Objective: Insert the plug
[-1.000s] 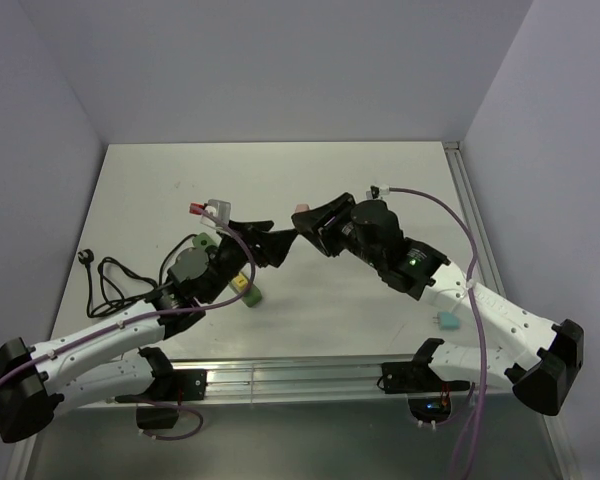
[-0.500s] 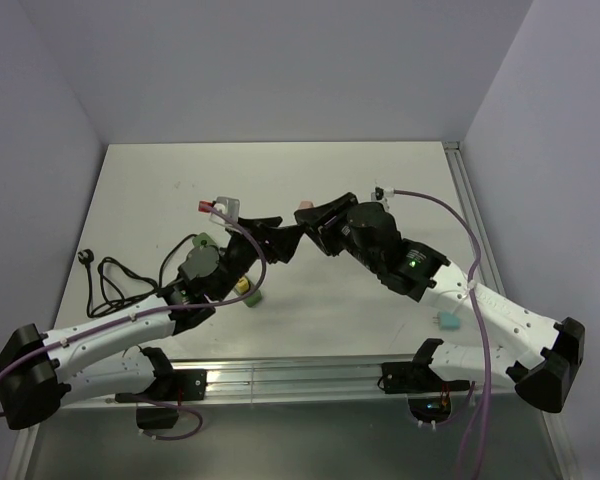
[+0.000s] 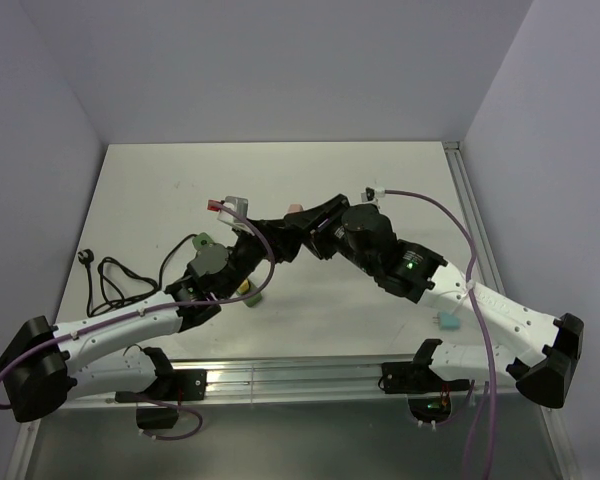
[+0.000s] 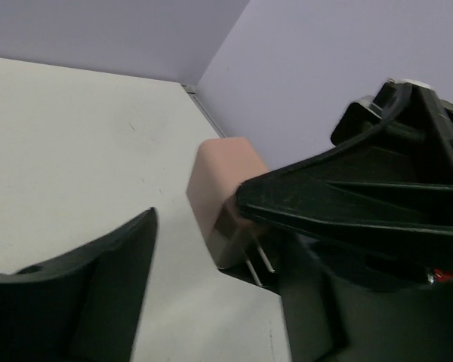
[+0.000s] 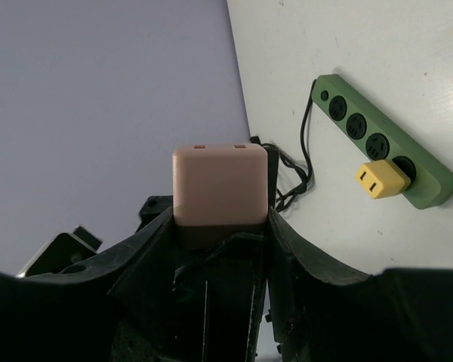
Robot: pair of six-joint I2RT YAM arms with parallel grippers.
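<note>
**Desk:** Where is the plug?

**Robot:** Mid-table, clear of the white tabletop (image 3: 180, 180). The salmon-pink boxy plastic plug (image 5: 220, 181) sits pinched in my right gripper (image 5: 220, 219), with a black finger pressed against each flat side.

**Desk:** And your other arm?

**Robot:** My left gripper (image 3: 282, 237) faces the right one nose to nose, jaws spread. In the left wrist view, one finger (image 4: 98, 294) stands apart from the plug, and the plug's metal prongs (image 4: 258, 260) show at its lower end.

**Desk:** The socket?

**Robot:** The green plastic power strip (image 5: 385, 151) lies flat on the table, partly under my left arm and well apart from the plug. A small yellow adapter (image 5: 383, 179) sits on it near one end. Its black cable (image 3: 107, 268) lies coiled toward the table's left edge.
</note>
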